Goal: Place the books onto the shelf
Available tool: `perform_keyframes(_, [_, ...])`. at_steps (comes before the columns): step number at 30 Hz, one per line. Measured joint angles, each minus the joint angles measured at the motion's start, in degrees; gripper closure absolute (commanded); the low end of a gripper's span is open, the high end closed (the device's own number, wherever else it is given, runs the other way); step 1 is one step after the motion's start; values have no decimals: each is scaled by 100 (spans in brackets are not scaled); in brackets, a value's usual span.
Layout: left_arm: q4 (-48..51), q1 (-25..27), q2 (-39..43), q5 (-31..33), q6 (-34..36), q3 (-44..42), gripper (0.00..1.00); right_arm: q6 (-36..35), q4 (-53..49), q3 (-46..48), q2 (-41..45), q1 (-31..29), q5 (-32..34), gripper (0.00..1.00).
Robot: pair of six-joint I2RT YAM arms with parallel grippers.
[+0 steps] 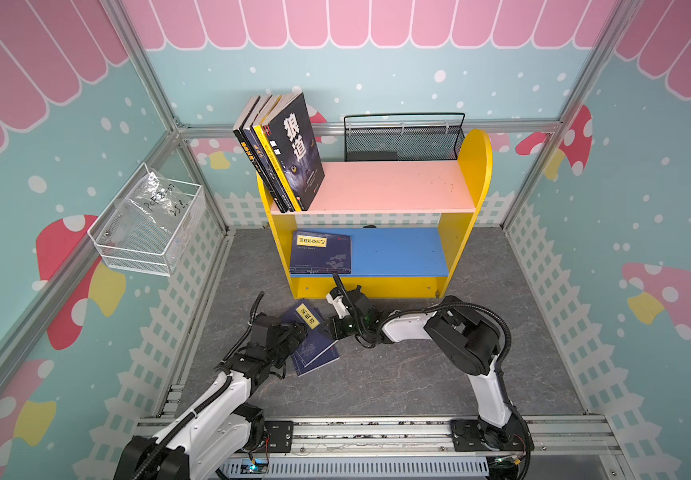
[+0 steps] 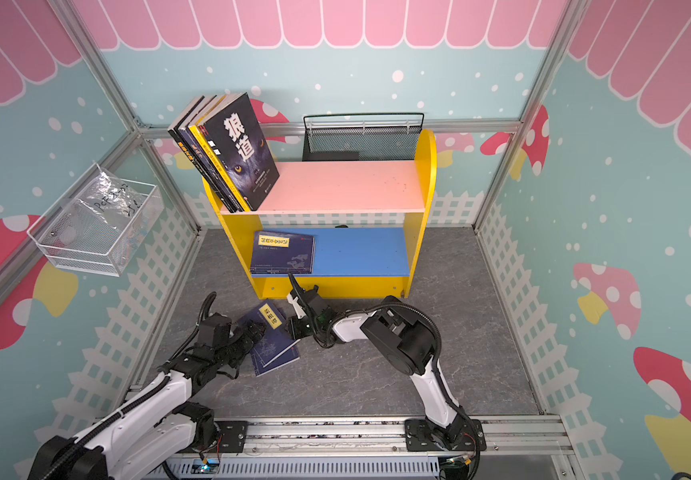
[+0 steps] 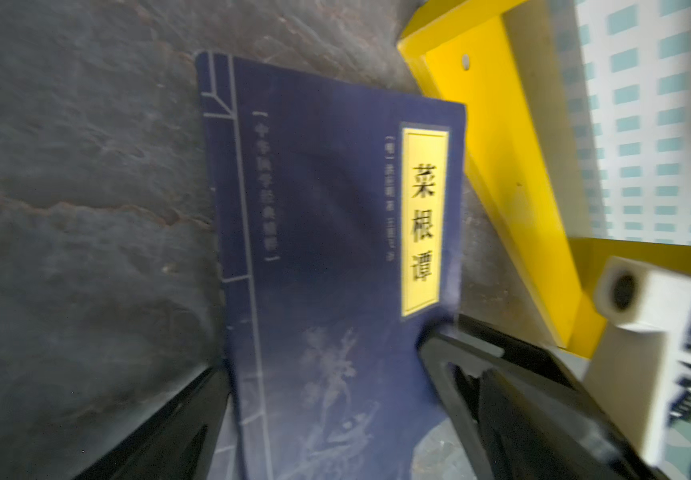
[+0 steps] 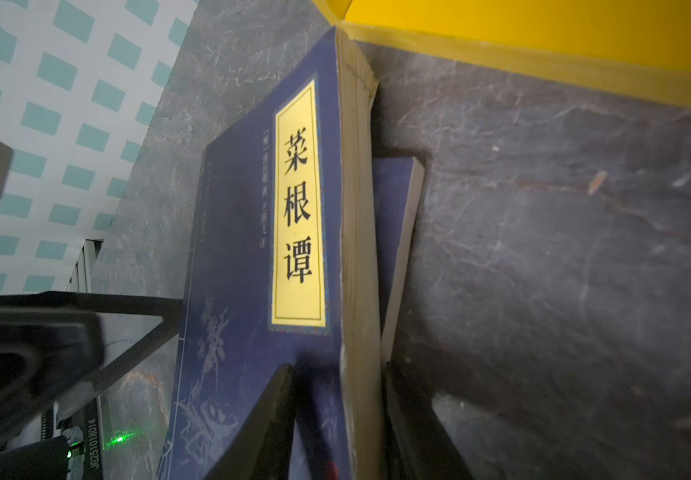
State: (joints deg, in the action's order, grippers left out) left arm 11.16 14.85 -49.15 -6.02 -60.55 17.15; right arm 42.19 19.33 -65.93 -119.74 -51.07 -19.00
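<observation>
Right claw [image 4: 339, 368] nipped fore-edge of top navy book [image 1: 309, 319], apparently to peel it off second navy book [image 1: 314, 353]; left claw [image 3: 323, 357] gaped wide at spine, empty, likely as backstop. Both lay on floor [image 1: 398, 374] before shelf [image 1: 470, 199].

A navy book [image 3: 327, 249] with a yellow label sat on the bench [image 3: 86, 187] between the left gripper's [image 3: 321, 361] spread fingers [image 3: 510, 399], near the shelf [image 3: 501, 166].

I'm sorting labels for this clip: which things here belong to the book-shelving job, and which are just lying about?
Job:
shelf
navy books on the floor
navy book on the blue board
leaning books on the pink board

Lying about:
black mesh basket
white wire basket
</observation>
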Motion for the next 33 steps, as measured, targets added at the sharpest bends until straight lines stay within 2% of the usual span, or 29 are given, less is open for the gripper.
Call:
perform_keyframes(5, [-24, 9, 789, -203, -144, -33, 4, 0, -17, 87, 81, -2, -26, 66])
perform_keyframes(9, [-31, 28, 1038, -284, -216, -39, 4, -37, -120, 87, 144, -46, -63, 67])
perform_keyframes(12, [103, 28, 997, -262, -227, -42, 5, -66, -181, 90, 216, -55, -74, 68])
perform_keyframes(18, [1045, 28, 754, 177, -129, -37, 2, -129, -273, 90, 369, -68, -35, 73])
perform_keyframes(20, [1154, 28, 586, 256, -83, -46, 3, -142, -284, 90, 391, -70, -57, 78])
perform_keyframes(25, [1106, 31, 295, 387, 22, -83, 2, -122, -315, 92, 417, -79, -149, 79])
perform_keyframes(27, [997, 31, 284, 376, 92, -101, 3, -109, -317, 92, 435, -105, -186, 84])
perform_keyframes(33, [588, 31, 295, 142, 190, -234, 3, 7, -339, 79, 444, -297, -332, 84])
